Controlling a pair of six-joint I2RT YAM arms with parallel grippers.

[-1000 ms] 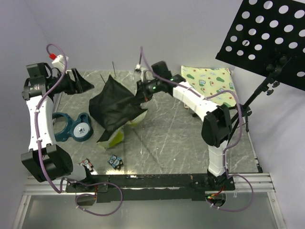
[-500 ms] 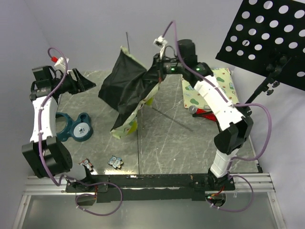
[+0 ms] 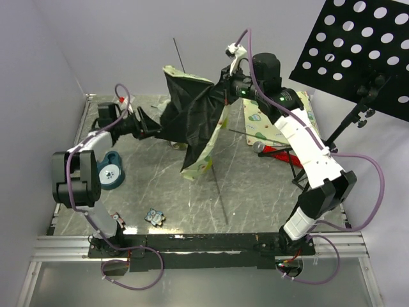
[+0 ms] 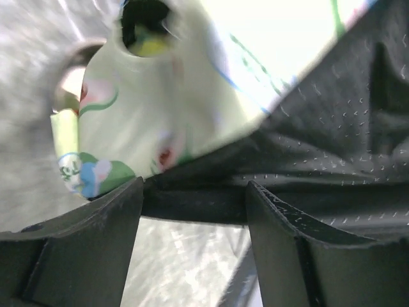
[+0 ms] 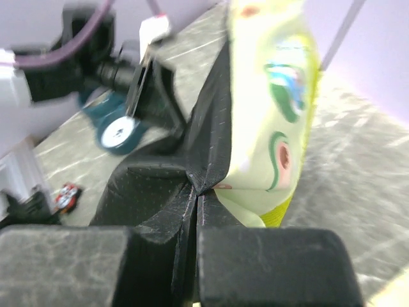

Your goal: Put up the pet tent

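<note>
Right pincer first: you have its jaws pressed together on a fold of the pet tent, biting the black base sheet just where it meets the printed wall. Left pincer: jaws apart, with the black hem lying across the gap and not pinched. Location: the tent hangs clear of the table, over its far half, slung between your two arms, its lower corner dangling toward the middle. Risks, in my judgement: the sheet is thin, slack fabric, so a one-point hold may let it creep out of the right jaws. If you close the left on a single loose layer, you may drag cloth rather than spread the dome. One thin pole juts upward near the far edge; being springy, it could whip free or catch the purple cable. Materials: base matte black with fine pale flecks; wall smooth pale cream with avocado print and lime edging; all of it soft, creased and without form.
</note>
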